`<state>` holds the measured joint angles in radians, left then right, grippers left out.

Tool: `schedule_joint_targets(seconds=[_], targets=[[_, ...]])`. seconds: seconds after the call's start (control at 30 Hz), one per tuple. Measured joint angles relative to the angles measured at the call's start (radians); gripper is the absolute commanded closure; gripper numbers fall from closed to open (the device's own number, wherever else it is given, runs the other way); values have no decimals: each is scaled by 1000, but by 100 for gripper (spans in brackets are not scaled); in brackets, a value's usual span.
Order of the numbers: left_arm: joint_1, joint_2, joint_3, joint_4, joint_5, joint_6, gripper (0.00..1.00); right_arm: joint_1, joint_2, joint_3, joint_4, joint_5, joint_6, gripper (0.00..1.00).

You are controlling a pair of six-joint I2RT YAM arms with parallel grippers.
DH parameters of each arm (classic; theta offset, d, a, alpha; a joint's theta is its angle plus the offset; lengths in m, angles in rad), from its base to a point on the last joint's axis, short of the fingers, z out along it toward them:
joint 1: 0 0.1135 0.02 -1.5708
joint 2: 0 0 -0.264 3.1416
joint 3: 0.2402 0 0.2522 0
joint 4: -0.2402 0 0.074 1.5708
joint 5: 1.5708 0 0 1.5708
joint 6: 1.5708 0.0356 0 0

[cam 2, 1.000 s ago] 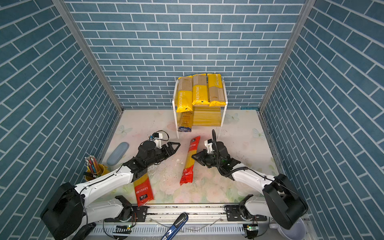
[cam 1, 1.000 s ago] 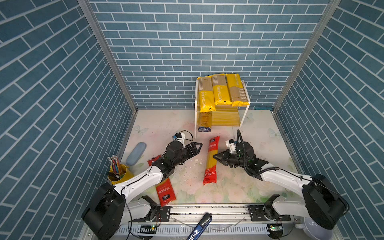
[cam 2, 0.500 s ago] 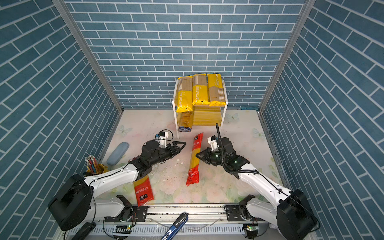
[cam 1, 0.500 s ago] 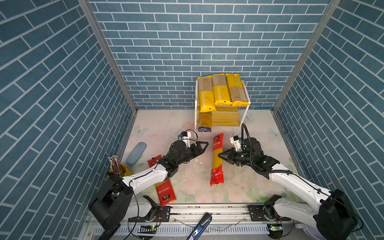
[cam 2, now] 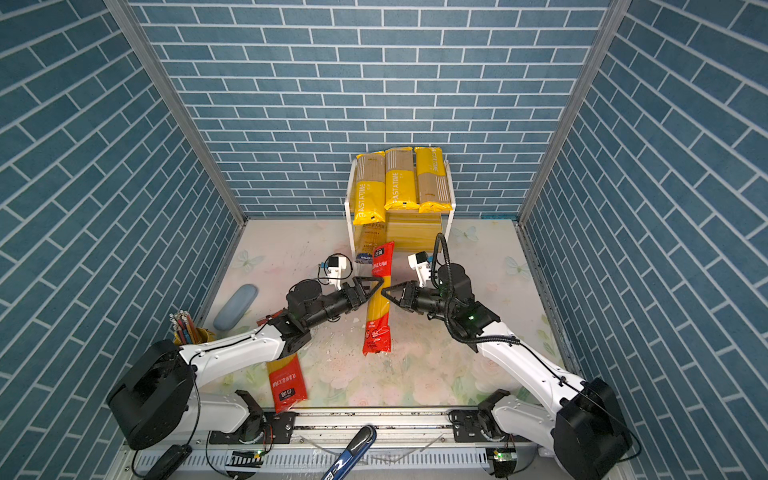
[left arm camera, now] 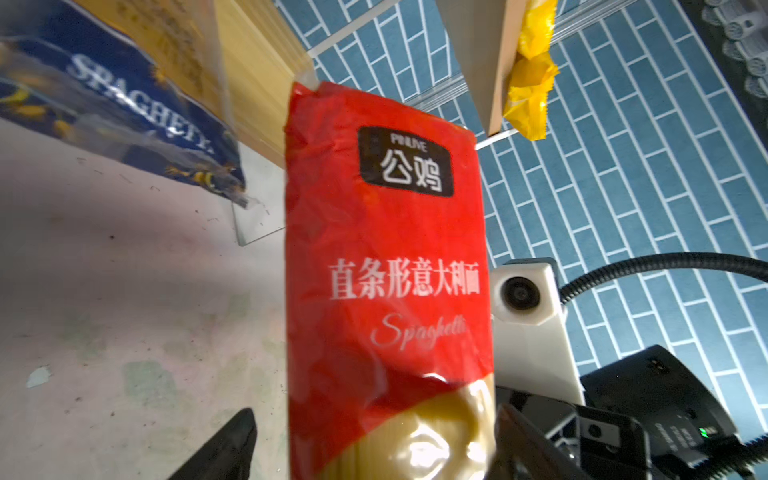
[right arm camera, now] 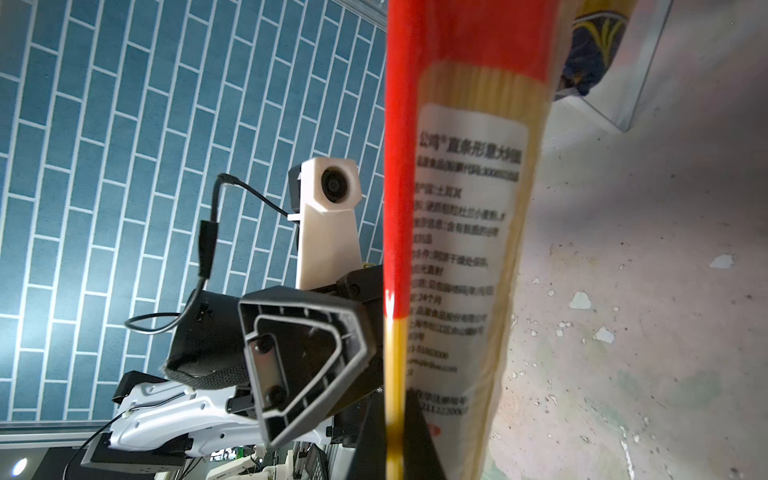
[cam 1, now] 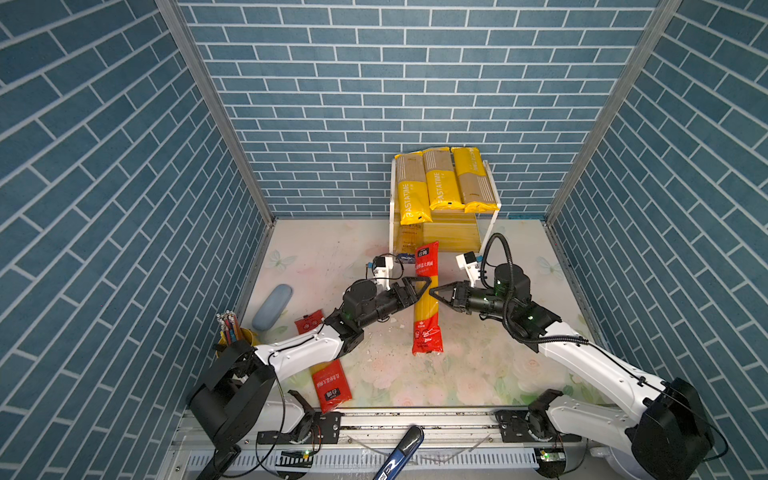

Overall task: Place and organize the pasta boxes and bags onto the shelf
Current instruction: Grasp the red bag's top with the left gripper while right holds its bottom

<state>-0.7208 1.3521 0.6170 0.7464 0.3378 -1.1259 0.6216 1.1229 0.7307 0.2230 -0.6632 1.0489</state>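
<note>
Red-ended pack [cam 1: 426,303], its far end at the front of the shelf's [cam 1: 455,237] lower tier beside the dark-blue-ended pack [left arm camera: 124,112]; three yellow packs [cam 1: 442,183] fill the top tier. Right claw [cam 1: 434,292] pinches its middle; left claw [cam 1: 419,291] gapes astride it. Only the right wrist view shows its white label [right arm camera: 465,249].

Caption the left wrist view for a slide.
Red-ended spaghetti pack pointing at the shelf, beside a dark-blue spaghetti pack.
</note>
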Motion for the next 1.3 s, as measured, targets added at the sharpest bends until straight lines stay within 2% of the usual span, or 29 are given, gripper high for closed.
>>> schedule_joint_targets(seconds=[0.1, 0.27, 0.67, 0.7, 0.83, 0.93, 1.13, 1.3], targets=[[-4, 5, 0, 32, 5, -9, 13, 0, 3, 0, 30, -15, 17, 100], [-4, 23, 15, 63, 23, -15, 24, -1, 14, -3, 85, -35, 47, 100], [8, 22, 22, 71, 24, -8, 69, -55, 29, -68, 201, -88, 121, 100], [9, 22, 23, 70, 23, -7, 72, -56, 31, -68, 203, -88, 122, 99], [11, 23, 32, 55, 20, -2, 81, -57, 30, -74, 213, -83, 125, 81], [10, 34, 41, 24, 18, 1, 86, -62, 14, -99, 243, -56, 125, 73], [-13, 57, 58, -32, -38, 20, 87, -61, -34, -174, 249, 3, 112, 63], [-18, 79, 63, -43, -110, 13, 88, -59, -63, -209, 179, 42, 46, 55]])
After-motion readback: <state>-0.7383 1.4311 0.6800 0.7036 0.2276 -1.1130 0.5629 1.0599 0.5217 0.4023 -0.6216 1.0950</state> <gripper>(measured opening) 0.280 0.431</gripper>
